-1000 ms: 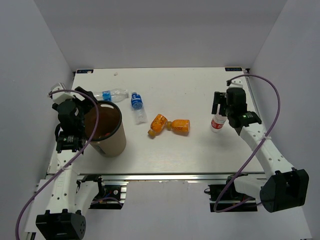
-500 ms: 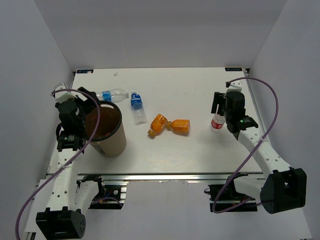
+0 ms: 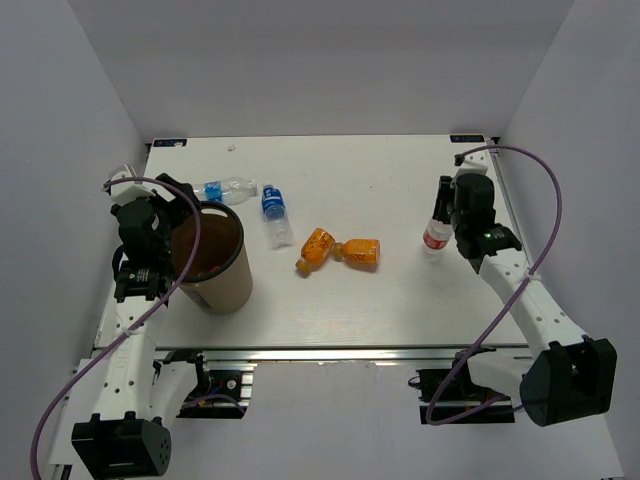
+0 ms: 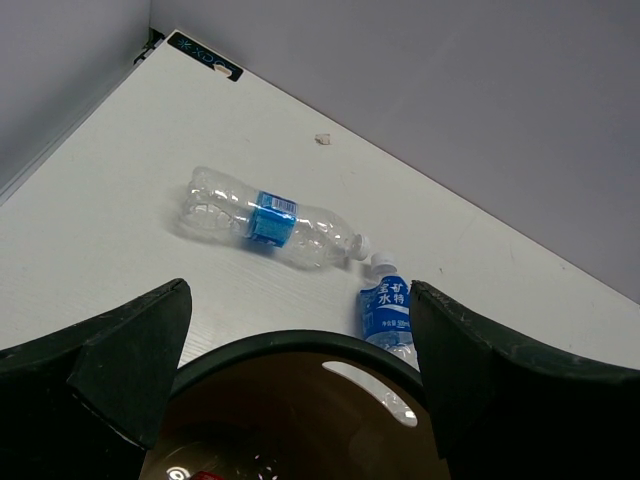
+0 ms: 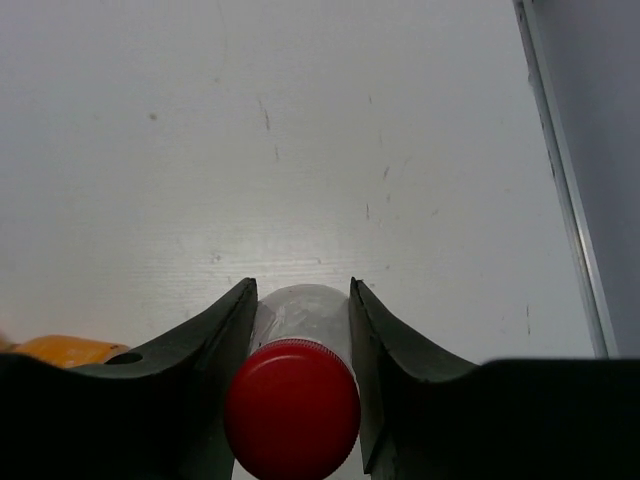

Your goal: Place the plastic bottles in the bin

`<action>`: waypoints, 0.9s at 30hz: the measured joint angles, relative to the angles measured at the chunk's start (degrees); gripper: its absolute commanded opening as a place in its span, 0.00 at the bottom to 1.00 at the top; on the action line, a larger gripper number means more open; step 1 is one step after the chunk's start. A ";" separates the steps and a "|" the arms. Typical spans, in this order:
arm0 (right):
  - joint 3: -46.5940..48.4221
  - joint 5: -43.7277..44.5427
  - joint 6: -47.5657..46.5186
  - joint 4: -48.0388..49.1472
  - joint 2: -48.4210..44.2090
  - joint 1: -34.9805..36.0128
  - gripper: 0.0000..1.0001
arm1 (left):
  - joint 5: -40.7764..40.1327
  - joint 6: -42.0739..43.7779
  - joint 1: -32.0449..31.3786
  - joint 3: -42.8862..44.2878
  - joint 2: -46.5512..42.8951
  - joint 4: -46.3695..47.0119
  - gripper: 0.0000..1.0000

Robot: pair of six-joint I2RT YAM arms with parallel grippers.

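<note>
A clear bottle with a red cap [image 3: 433, 240] [image 5: 292, 410] stands at the right of the table. My right gripper [image 3: 441, 210] [image 5: 300, 292] is shut on its body just below the cap. The tan-brown bin [image 3: 228, 290] stands at the left, its dark rim [image 4: 300, 343] under my open left gripper [image 3: 178, 225] [image 4: 300, 295], which holds nothing. Two clear blue-labelled bottles lie beyond the bin, one [image 3: 225, 189] [image 4: 270, 218] near the back left and one [image 3: 276, 215] [image 4: 388, 315] just right of it. Two orange bottles [image 3: 318, 247] [image 3: 362, 251] lie mid-table.
The table's right edge rail [image 5: 560, 180] runs close beside the right gripper. White walls close in the back and both sides. An orange bottle's end [image 5: 60, 350] shows at the left of the right wrist view.
The right gripper's fingers have closed from wide open onto the red-capped bottle, and the wrist has shifted slightly. The left gripper stays open over the bin.
</note>
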 measured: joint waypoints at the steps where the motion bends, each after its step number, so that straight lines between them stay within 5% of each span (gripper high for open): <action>1: 2.21 -0.76 -0.26 -1.09 -0.26 -0.02 0.06 | 0.00 0.00 0.00 0.00 0.00 0.00 0.98; 6: 12.90 -11.47 -2.19 -0.26 -3.50 -0.02 0.02 | -0.04 0.02 0.00 0.00 0.00 0.02 0.98; 10: 23.41 -31.67 -2.36 3.85 -3.82 0.66 0.00 | -0.09 -0.02 0.00 0.00 0.00 0.00 0.98; 15: 29.53 -50.73 -1.55 12.55 -0.04 11.63 0.00 | -0.83 -0.48 0.00 0.11 0.39 -0.22 0.98; 27: 35.98 -59.95 -2.54 23.32 18.93 33.70 0.00 | -5.99 -3.52 0.00 2.38 2.32 -3.50 0.98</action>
